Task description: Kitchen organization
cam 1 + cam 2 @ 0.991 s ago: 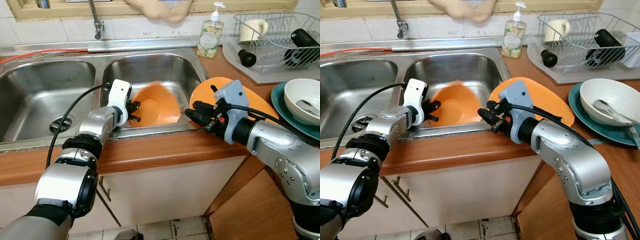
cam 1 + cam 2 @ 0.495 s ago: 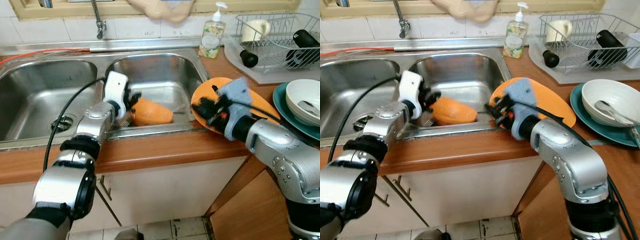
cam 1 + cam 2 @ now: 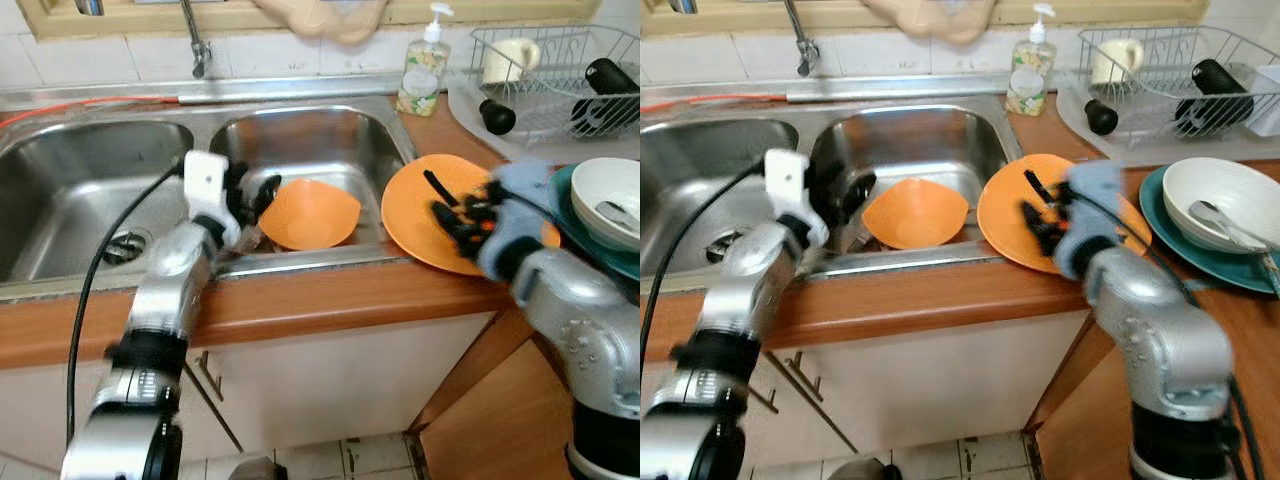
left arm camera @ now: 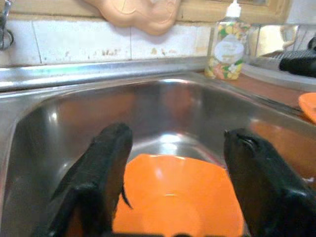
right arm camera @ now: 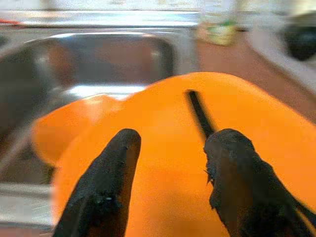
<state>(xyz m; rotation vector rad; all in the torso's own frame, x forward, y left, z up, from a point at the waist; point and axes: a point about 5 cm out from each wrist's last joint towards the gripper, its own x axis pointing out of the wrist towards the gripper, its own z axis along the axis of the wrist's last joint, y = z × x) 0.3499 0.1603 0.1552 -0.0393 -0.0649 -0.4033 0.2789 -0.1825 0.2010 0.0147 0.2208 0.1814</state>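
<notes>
An orange bowl (image 3: pixel 310 213) sits upright in the right sink basin (image 3: pixel 330 135). My left gripper (image 3: pixel 252 195) hovers just left of it, open and holding nothing; in the left wrist view the orange bowl (image 4: pixel 177 197) lies below and between the spread fingers (image 4: pixel 106 163). An orange plate (image 3: pixel 425 225) rests on the wooden counter beside the sink, with a black strip on it. My right gripper (image 3: pixel 450 215) hangs open just above the plate. The right wrist view shows its fingers (image 5: pixel 111 173) spread over the orange plate (image 5: pixel 163 163) and the black strip (image 5: pixel 200 113).
A soap bottle (image 3: pixel 420 65) stands behind the sink. A wire dish rack (image 3: pixel 545 70) with a mug and dark items sits back right. A white bowl (image 3: pixel 605 190) rests on a teal plate (image 3: pixel 560 205) at the right. The left basin (image 3: pixel 80 190) and faucet (image 3: pixel 195 45) are nearby.
The left gripper let go of the tilted orange bowl, which now rests in the basin, and moved up. The right gripper moved right, from the plate's edge to above it.
</notes>
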